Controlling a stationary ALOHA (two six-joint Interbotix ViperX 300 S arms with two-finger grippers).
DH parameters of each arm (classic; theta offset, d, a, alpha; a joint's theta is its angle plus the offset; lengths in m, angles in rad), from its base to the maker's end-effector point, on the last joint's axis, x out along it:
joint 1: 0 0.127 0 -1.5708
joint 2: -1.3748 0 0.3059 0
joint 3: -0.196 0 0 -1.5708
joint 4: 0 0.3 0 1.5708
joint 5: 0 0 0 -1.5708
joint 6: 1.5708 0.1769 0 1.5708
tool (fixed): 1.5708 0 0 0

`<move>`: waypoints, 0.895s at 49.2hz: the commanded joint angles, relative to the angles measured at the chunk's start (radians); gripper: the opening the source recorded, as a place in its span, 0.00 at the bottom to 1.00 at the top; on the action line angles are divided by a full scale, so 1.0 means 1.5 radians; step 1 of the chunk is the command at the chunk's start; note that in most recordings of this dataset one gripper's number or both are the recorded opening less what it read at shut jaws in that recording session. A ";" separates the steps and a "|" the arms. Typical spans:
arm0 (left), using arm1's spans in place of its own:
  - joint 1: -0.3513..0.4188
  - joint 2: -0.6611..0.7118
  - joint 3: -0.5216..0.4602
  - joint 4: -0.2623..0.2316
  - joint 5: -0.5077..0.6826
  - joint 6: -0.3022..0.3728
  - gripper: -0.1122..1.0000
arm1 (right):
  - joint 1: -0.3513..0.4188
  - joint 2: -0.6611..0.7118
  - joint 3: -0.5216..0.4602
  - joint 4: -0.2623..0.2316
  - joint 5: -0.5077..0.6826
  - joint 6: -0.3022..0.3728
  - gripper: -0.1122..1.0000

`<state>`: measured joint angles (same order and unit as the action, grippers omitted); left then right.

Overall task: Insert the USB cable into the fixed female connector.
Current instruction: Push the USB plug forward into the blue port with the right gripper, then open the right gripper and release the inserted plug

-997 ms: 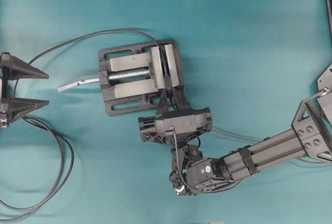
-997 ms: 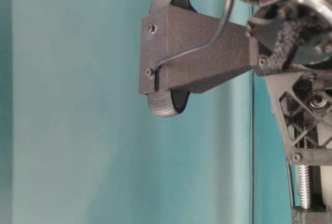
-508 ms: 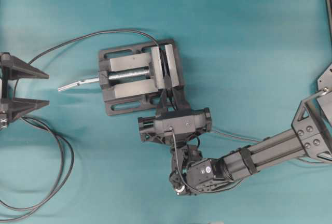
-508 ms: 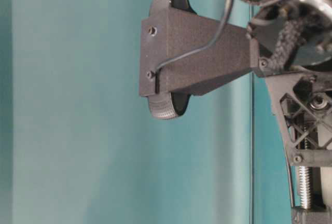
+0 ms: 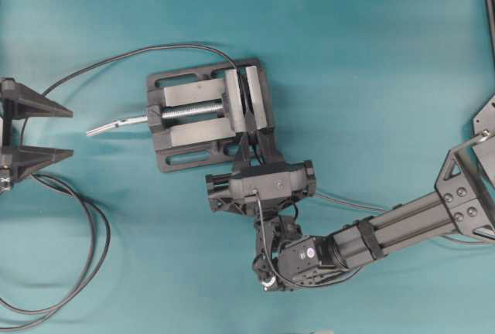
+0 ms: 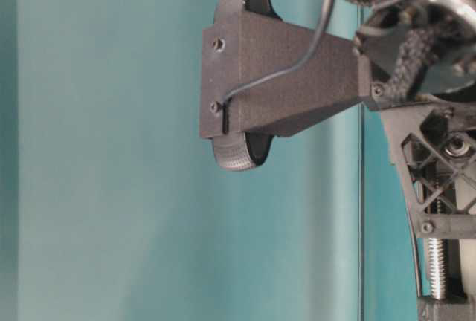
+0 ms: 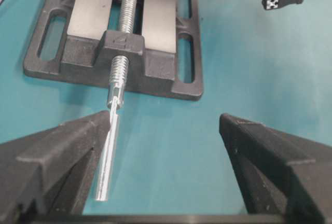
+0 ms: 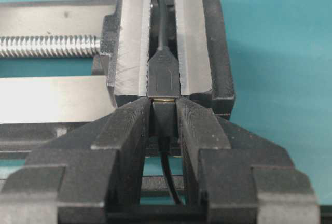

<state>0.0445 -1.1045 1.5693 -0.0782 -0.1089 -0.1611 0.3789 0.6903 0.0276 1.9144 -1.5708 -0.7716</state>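
In the right wrist view, the right end effector [image 8: 165,117] is seen nearest, its two fingers [image 8: 127,125] pinched on the black plug of the USB cable [image 8: 165,111]; the cable's thin lead runs back between the fingers toward the camera. Just beyond the fingertips, a short strip of metal tip is visible where the plug meets the connector [image 8: 163,76], so the two are touching end to end (how far the tip has gone in cannot be told). The connector is clamped between the two grey plates of the vise [image 8: 132,37], and its own cable leads away between them. The screw [image 8: 49,45] lies to the left of the plates.

From overhead, the right end effector [image 5: 254,144] is seen at the near edge of the vise [image 5: 209,114], reached there by the right arm [image 5: 402,226] from the right side. The silver handle [image 5: 116,124] sticks out from the vise's left end. The long cable [image 5: 85,249] arcs from the vise over the teal worktop [image 5: 371,56] and loops at the lower left.

Farthest left, the left end effector [image 5: 35,131] is held spread wide and empty, well apart from the vise, with the handle tip lying before its fingers [image 7: 57,146] in the left wrist view.
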 commanded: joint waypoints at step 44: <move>0.001 0.004 -0.007 -0.001 -0.006 -0.006 1.00 | -0.056 -0.032 0.016 -0.018 0.037 0.000 0.29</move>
<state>0.0430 -1.1045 1.5693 -0.0782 -0.1089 -0.1611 0.3789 0.6750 0.0506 1.9052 -1.5171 -0.7731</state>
